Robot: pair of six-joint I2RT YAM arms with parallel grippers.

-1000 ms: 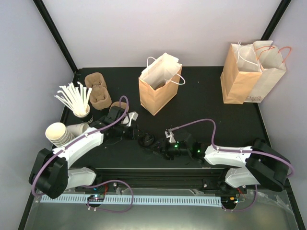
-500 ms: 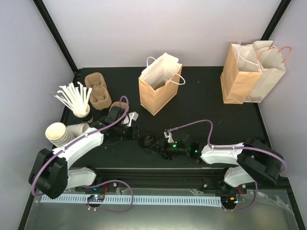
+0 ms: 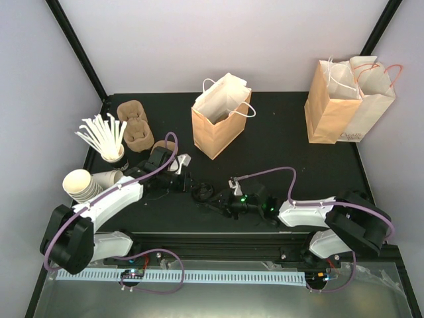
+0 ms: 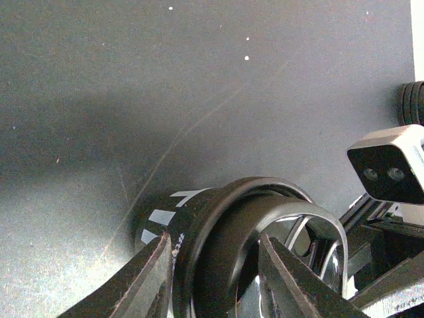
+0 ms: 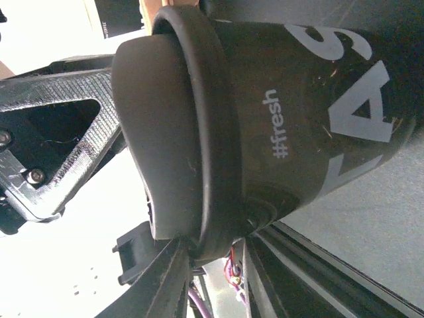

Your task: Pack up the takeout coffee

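Observation:
The takeout coffee [image 3: 202, 193] is a small cup with a black printed band and a black lid, between my two grippers at the front middle of the table. My left gripper [image 3: 189, 185] reaches it from the left. In the left wrist view its fingers [image 4: 215, 265] clamp the cup [image 4: 199, 225] at the lid, one on the band, one across the lid. My right gripper [image 3: 217, 202] meets it from the right. In the right wrist view its fingers [image 5: 212, 255] pinch the lid rim of the cup [image 5: 285, 106].
An open brown paper bag [image 3: 218, 129] stands behind the cup. Two more bags [image 3: 344, 106] stand at the back right. Brown cup carriers [image 3: 134, 126], a cup of white stirrers [image 3: 106, 139] and stacked lidless white cups [image 3: 83, 184] are on the left.
My right gripper has moved a little left, up to the cup. The left arm and the cup have not moved.

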